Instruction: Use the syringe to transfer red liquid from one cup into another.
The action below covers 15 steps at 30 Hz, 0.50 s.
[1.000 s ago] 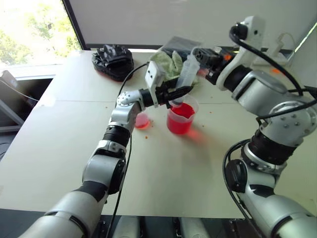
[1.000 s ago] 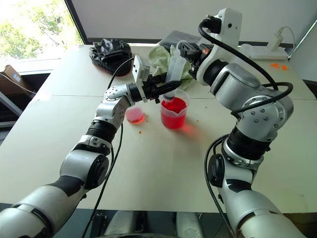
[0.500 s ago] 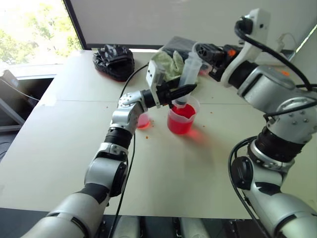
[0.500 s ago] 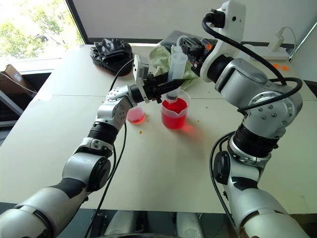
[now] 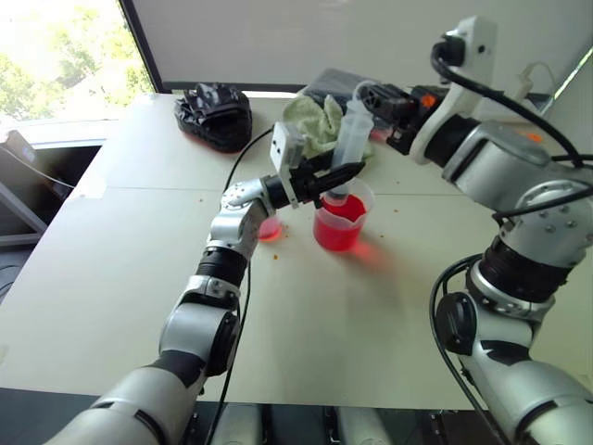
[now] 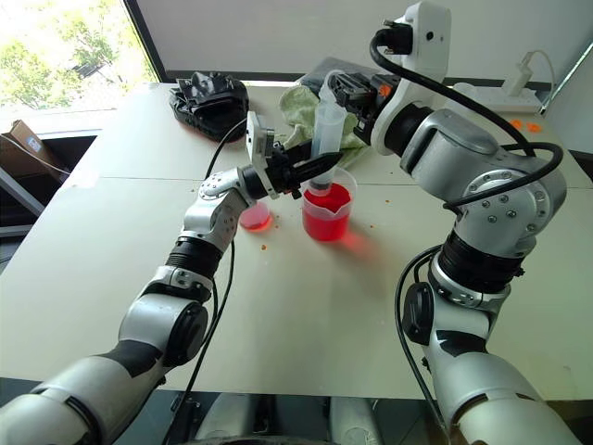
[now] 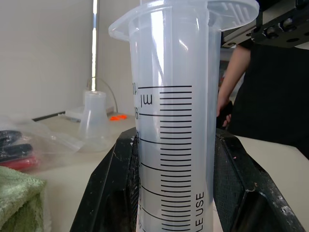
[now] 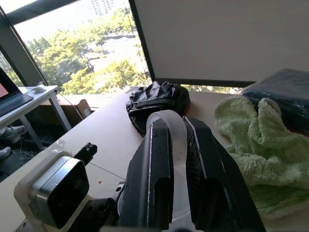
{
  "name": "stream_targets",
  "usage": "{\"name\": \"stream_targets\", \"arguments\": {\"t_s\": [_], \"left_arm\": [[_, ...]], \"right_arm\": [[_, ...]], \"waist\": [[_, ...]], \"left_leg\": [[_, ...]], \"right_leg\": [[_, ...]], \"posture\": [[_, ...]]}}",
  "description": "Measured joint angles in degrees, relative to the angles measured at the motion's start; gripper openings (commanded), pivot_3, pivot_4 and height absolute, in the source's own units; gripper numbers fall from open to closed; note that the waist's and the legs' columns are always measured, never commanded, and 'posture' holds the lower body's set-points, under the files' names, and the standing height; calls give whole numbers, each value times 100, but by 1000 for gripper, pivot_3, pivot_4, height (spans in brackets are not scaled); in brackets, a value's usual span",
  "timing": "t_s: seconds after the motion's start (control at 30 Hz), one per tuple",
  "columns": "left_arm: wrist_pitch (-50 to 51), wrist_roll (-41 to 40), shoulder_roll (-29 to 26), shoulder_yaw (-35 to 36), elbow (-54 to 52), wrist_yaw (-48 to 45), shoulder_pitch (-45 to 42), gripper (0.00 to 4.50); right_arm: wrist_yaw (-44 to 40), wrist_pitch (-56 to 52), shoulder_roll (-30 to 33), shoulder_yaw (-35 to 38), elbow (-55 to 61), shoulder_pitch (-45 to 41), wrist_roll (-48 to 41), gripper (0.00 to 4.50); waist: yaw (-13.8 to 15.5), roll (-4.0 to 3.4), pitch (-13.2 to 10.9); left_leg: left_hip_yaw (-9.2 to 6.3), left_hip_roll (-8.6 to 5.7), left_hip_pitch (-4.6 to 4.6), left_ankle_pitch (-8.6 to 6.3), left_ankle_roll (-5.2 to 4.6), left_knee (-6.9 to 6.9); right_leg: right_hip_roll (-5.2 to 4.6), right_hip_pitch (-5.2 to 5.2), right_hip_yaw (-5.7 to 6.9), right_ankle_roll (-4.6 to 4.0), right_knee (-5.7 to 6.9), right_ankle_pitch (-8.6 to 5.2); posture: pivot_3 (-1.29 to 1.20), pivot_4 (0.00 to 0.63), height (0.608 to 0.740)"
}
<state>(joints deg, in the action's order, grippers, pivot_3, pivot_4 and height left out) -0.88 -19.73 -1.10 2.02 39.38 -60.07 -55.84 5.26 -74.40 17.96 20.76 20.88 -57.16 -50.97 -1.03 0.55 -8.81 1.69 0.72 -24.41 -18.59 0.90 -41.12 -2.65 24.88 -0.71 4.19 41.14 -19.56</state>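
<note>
Left tool [image 6: 310, 170] clamps syringe [image 6: 324, 134] barrel over beaker [image 6: 325, 211], right tool [image 8: 175, 145] pinches plunger ring; draw pending, small cup [image 6: 252, 216] already tinted red.

Beaker [image 6: 325, 211] directly beneath left gripper's fingers [image 6: 310, 167], syringe [image 6: 326, 130] upright between them. Small cup [image 6: 252, 216] near their wrist side. Green towel [image 6: 306, 107] crowds beyond. Table [image 6: 306, 306] nearer the robot: open passage.

Syringe [image 7: 169, 121]: clear glossy plastic
Beaker [image 6: 326, 211]: clear plastic
Towel [image 8: 260, 145]: green fluffy cloth
Table [image 6: 306, 306]: smooth, matt
</note>
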Motion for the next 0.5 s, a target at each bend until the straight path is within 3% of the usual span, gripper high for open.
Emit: {"name": "stream_targets", "arguments": {"t_s": [0.5], "left_arm": [[-352, 57, 68, -5, 109, 0, 87, 1418]], "right_arm": [[-126, 2, 124, 1, -25, -1, -44, 53]], "waist": [[4, -1, 1]], "left_leg": [[0, 0, 1, 0, 0, 0]], "right_leg": [[0, -2, 0, 0, -1, 0]], "posture": [[0, 150, 711]]}}
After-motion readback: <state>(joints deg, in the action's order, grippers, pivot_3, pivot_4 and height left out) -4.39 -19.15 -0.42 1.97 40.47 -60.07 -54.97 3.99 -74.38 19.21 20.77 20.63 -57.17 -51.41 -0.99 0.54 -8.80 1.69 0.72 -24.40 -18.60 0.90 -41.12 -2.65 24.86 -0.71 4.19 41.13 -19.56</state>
